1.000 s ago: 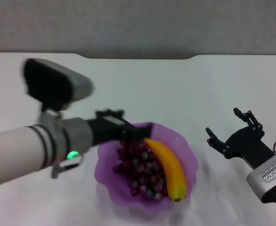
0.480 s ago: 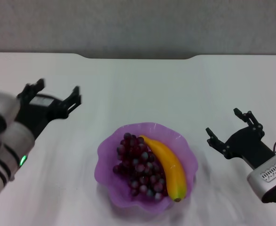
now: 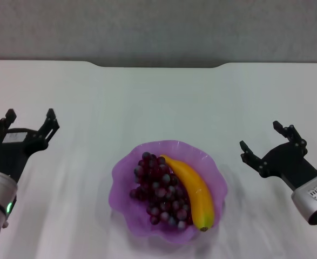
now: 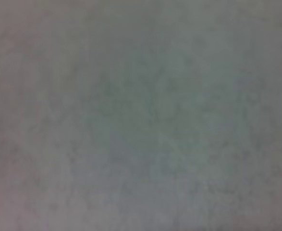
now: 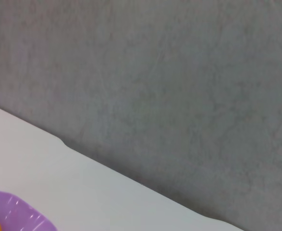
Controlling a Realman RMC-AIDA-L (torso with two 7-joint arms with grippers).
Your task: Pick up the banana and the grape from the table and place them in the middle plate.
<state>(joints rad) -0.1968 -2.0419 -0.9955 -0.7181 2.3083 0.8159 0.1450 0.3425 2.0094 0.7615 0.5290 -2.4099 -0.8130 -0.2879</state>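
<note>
Withdrawal of the left arm is the chief change: a second ago its gripper was high over the far-left rim of the dish, half a second ago it had lifted clear to the left, and now the left gripper (image 3: 26, 124) sits well apart from the dish, low at the left of the head view, above the table (image 3: 158, 102). Its fingers are spread wide and carry nothing. The right gripper (image 3: 269, 145) has barely shifted across the three frames; it rests to the right of the dish, fingers likewise parted and empty.

Position of the task items: the banana (image 3: 192, 192) lies inside the middle plate (image 3: 213, 167), along its right half, one end toward the centre and the tip toward the near rim. The grape (image 3: 157, 191) bunch lies inside the same plate, on the left half, touching the banana along its length. Neither item hangs over the scalloped rim.

No fruit shows on the tabletop in any current view. The right wrist view shows only a corner of the purple plate (image 5: 16, 214) with a sliver of yellow at its edge, the table's far edge and the grey wall; the left wrist view shows nothing that can be made out.

Assessment: both placements appear complete. Nothing of the task looks outstanding; at most, the arms may finish retreating to rest.
</note>
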